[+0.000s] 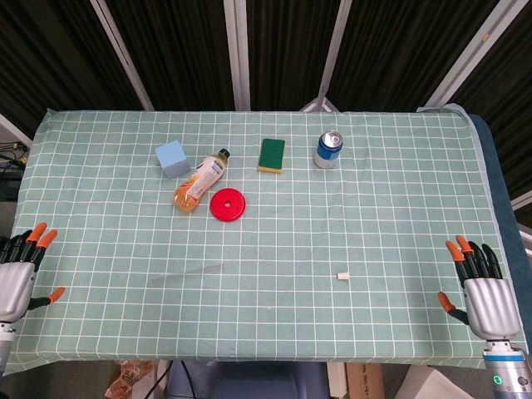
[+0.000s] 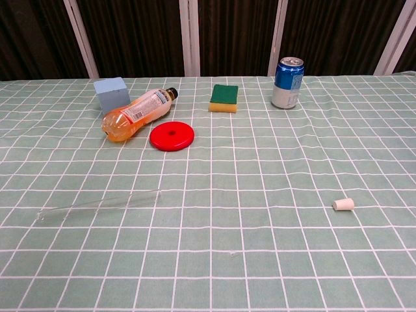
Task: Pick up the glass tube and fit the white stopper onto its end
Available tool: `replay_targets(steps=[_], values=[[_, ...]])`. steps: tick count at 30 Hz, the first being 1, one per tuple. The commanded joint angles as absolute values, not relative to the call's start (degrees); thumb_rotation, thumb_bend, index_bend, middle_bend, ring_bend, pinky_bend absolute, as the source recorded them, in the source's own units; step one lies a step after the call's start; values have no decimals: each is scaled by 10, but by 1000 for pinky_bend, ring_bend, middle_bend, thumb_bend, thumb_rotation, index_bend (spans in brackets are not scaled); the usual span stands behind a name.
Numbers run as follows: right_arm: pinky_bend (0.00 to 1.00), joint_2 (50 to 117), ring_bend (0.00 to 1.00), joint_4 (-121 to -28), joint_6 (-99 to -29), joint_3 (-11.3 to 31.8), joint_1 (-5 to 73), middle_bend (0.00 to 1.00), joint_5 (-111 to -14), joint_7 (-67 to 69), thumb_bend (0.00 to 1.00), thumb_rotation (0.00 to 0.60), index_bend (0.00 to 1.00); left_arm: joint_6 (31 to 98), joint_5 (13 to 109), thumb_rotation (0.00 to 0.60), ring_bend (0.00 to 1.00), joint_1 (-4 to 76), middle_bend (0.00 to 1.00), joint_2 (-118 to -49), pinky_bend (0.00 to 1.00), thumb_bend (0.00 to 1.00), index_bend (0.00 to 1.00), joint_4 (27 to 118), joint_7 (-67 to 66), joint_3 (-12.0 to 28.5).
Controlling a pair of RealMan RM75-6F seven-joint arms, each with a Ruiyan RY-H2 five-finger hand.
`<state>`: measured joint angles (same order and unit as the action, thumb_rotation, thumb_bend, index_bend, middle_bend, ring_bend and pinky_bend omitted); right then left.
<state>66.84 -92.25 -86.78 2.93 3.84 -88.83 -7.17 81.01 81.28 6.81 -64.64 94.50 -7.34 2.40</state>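
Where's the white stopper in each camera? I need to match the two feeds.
Head view: white stopper lies right of centre, near the front edge.
Chest view: it lies at lower right.
Shared landmark: the blue can stands farther back on the same side in both.

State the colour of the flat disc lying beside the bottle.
Red. The disc shows best in the chest view, lying flat next to the bottle.

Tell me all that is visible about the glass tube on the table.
The glass tube is thin, long and clear, so the checked cloth shows through it. It lies flat on the cloth, slanting slightly, on the robot's left side, nearer than the bottle. Nothing else touches it; both hands are away from it.
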Motion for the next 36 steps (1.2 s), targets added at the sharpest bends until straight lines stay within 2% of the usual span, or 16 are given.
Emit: replay_targets(steps=[1,13,24,27,31,36], values=[[0,668,0,-923,-868,29,38,0,-889,-71,305,600,0,810,813,600,0,68,0,-646,0,91,0,945,-74,24],[0,669,0,-925,-868,28,38,0,-889,-72,306,600,0,799,807,600,0,71,0,-645,0,91,0,948,-72,22],[0,666,0,-924,-866,28,37,0,-886,-67,305,600,0,779,802,600,0,86,8,-649,0,233,33,976,-84,27],[0,665,0,-926,-866,28,37,0,-885,-63,305,600,0,768,796,600,0,94,65,-654,0,248,78,994,-103,30],[0,664,0,-927,-864,26,37,0,-887,-63,306,600,0,751,782,600,0,113,218,-673,0,253,168,1024,-160,37],[0,664,0,-928,-865,26,37,0,-886,-61,305,600,0,737,751,600,24,140,348,-720,0,263,259,1045,-244,53]])
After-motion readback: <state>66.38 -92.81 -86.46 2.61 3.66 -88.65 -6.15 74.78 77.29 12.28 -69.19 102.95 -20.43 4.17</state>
